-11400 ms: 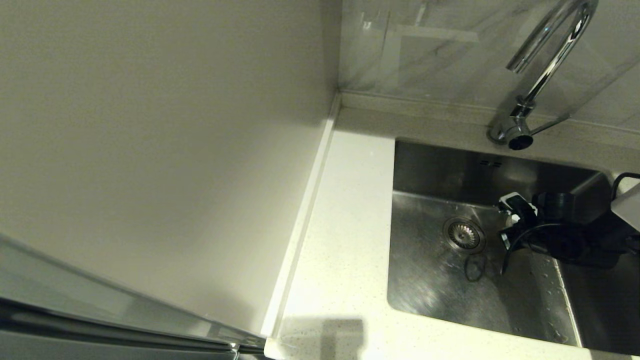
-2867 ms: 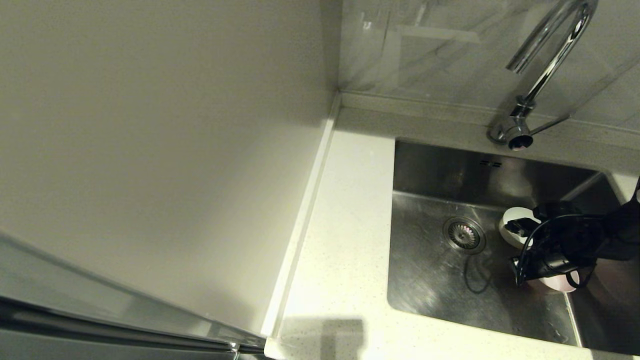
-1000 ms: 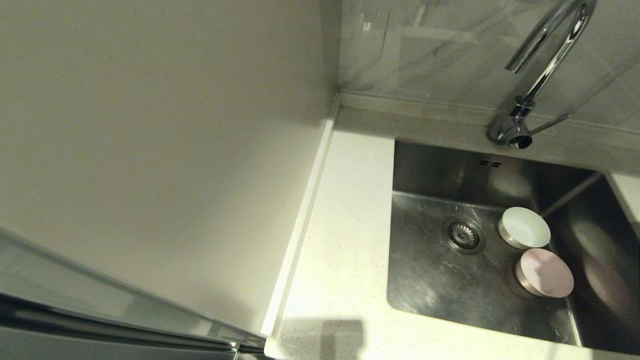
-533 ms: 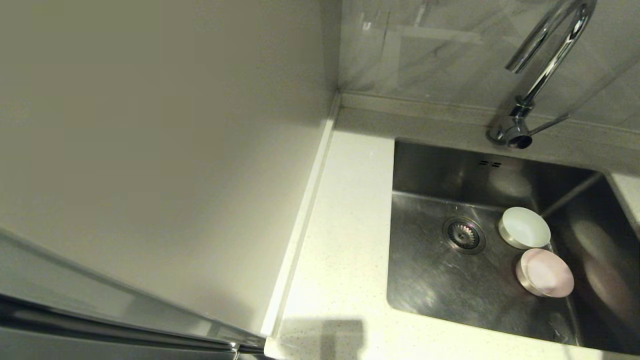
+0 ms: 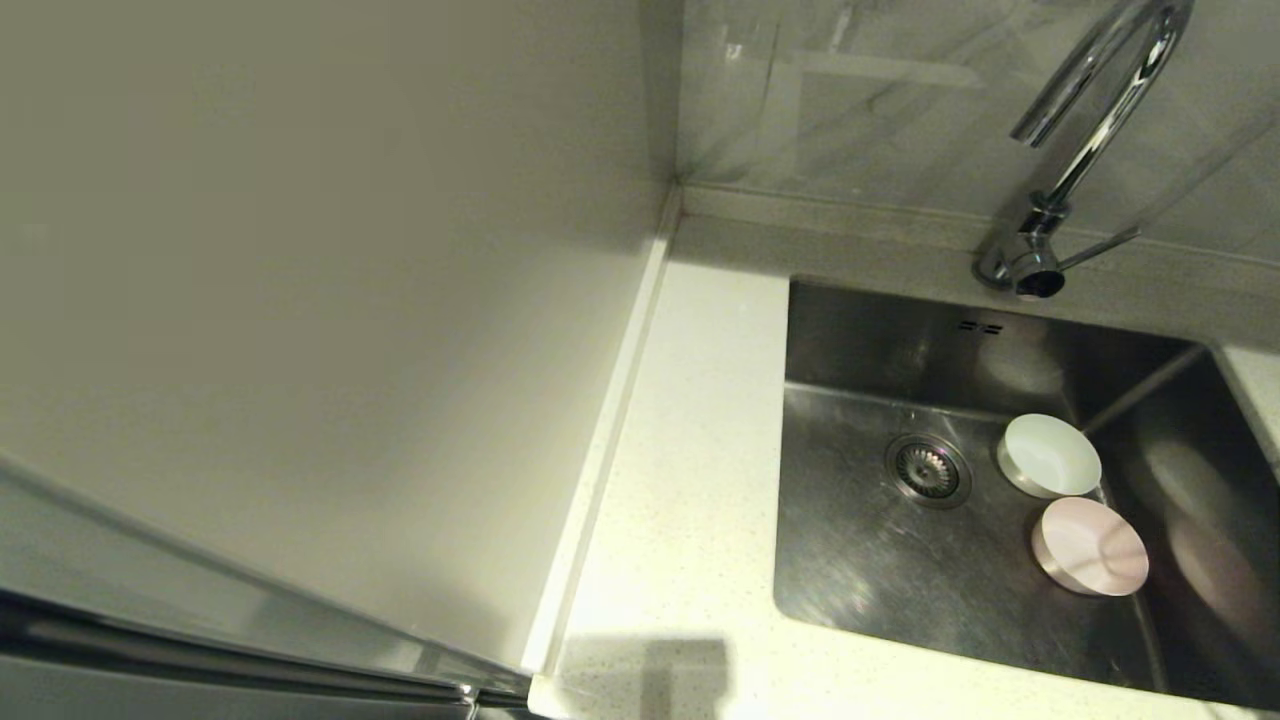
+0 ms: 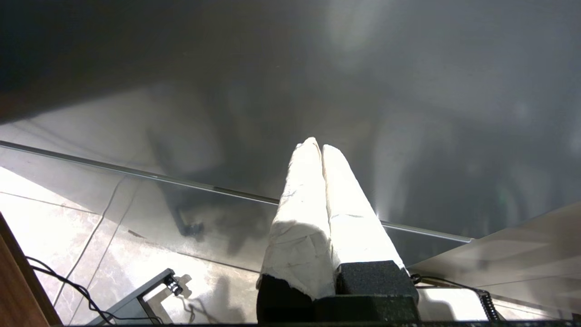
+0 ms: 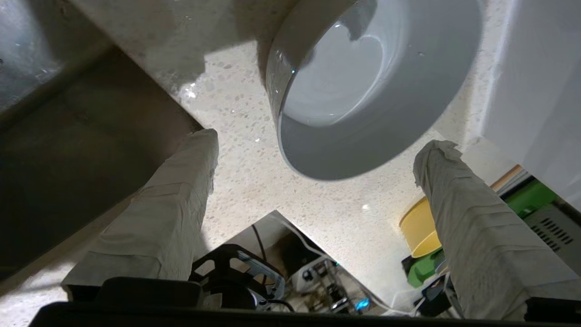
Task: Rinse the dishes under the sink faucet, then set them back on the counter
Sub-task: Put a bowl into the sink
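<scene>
Two of the dishes lie in the sink (image 5: 860, 560), right of the drain (image 5: 928, 469): the pale blue bowl (image 5: 1050, 456) behind and the pink bowl (image 5: 1090, 546) in front. The faucet (image 5: 1095, 110) arches over the sink's back edge; no water shows. Neither arm appears in the head view. In the right wrist view the white bowl (image 7: 363, 86) stands upright on the speckled counter (image 7: 254, 172), just beyond my open right gripper (image 7: 317, 145), whose fingers (image 7: 181, 195) touch nothing. My left gripper (image 6: 317, 146) is shut and empty, parked low before a grey panel.
The counter (image 5: 680, 480) runs along the sink's left side beside a cream wall panel (image 5: 300, 300). In the right wrist view the sink's dark edge (image 7: 68, 136) lies beside the white bowl, a yellow container (image 7: 420, 227) sits past the counter edge, and a white surface (image 7: 540, 91) stands close by.
About three seconds ago my right arm was in the sink over the two bowls; it has since left the head view. Over the last second the bowls have stayed put.
</scene>
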